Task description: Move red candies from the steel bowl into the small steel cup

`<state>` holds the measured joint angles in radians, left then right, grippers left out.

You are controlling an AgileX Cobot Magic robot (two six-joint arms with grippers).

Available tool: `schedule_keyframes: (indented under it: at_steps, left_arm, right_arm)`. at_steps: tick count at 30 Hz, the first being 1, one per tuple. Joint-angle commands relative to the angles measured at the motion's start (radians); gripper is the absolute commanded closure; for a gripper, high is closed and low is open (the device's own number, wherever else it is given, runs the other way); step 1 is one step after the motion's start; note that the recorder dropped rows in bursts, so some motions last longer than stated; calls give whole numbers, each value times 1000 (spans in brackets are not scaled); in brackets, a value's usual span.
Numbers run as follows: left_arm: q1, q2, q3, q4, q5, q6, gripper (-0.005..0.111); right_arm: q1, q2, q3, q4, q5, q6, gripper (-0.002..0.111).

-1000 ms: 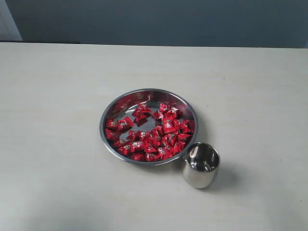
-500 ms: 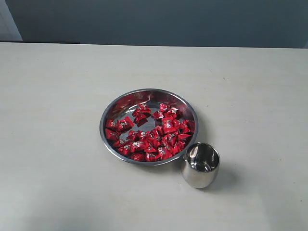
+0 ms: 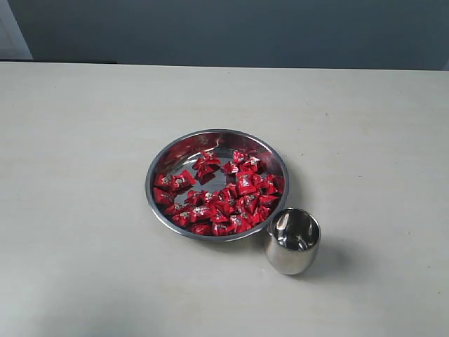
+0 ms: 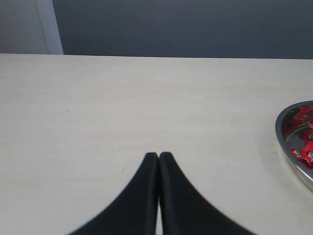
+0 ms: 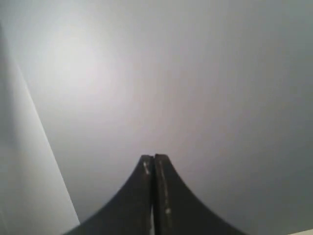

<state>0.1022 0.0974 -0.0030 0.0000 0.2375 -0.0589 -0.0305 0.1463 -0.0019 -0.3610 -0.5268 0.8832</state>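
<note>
The steel bowl [image 3: 160, 168] sits mid-table and holds many red candies [image 3: 224, 196] heaped toward its near side. The small steel cup [image 3: 292, 241] stands upright right beside the bowl's near right rim; I cannot make out any candy inside it. Neither arm shows in the exterior view. My left gripper [image 4: 159, 155] is shut, empty, low over bare table, with the steel bowl [image 4: 282, 142] and a few red candies [image 4: 305, 142] at the edge of its view. My right gripper [image 5: 153, 157] is shut with nothing in it, facing a plain grey wall.
The pale table [image 3: 84, 175] spreads wide around the bowl and cup. A dark wall [image 3: 231, 31] runs behind its far edge.
</note>
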Motion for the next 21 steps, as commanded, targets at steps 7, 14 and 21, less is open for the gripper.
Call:
schedule_keyframes:
  at_steps: [7, 14, 21]
  left_arm:
    - [-5, -5, 3, 0, -4, -2, 106]
    - [-5, -5, 3, 0, -4, -2, 106]
    - [-5, -5, 3, 0, -4, -2, 106]
  right_arm:
    - [19, 242, -311, -420, 301, 186, 108]
    - [21, 797, -764, -723, 267, 263, 108]
    - [21, 1308, -1195, -772, 490, 295, 108]
